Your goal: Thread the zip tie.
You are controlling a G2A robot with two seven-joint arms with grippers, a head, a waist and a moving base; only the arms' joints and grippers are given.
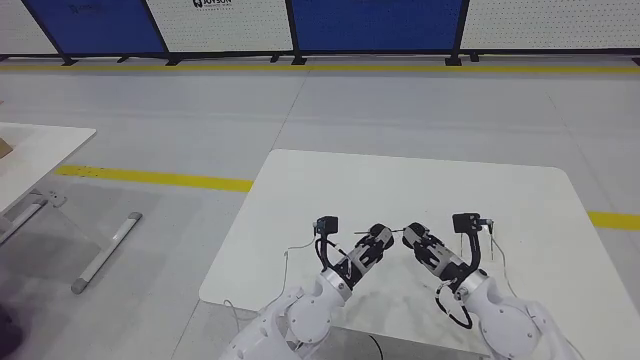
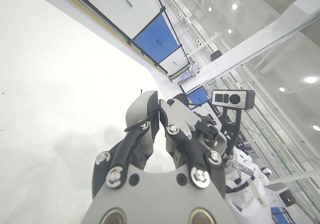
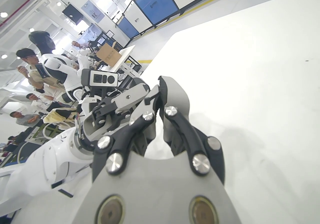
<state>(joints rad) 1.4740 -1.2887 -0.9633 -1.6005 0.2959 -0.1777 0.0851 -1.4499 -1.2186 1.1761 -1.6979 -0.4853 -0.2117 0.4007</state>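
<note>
My left gripper (image 2: 158, 102) is shut on a thin black zip tie (image 2: 146, 120). The tie runs out of the pinch along the outside of one finger, and a short tip pokes past the fingertips. My right gripper (image 3: 160, 87) is shut too, with a black strip of the zip tie (image 3: 158, 100) between its pads and a small end sticking out at the tips. In the top view the left gripper (image 1: 383, 233) and right gripper (image 1: 409, 231) meet tip to tip above the near part of the white table (image 1: 420, 180). The other arm's gripper (image 3: 120, 105) sits close beside mine.
The table's near edge (image 1: 300, 310) lies just below the arms, and bare tabletop spreads beyond the grippers. A second white table (image 1: 40, 150) stands off to the left across the floor. Blue and white partition panels (image 1: 380, 5) line the back.
</note>
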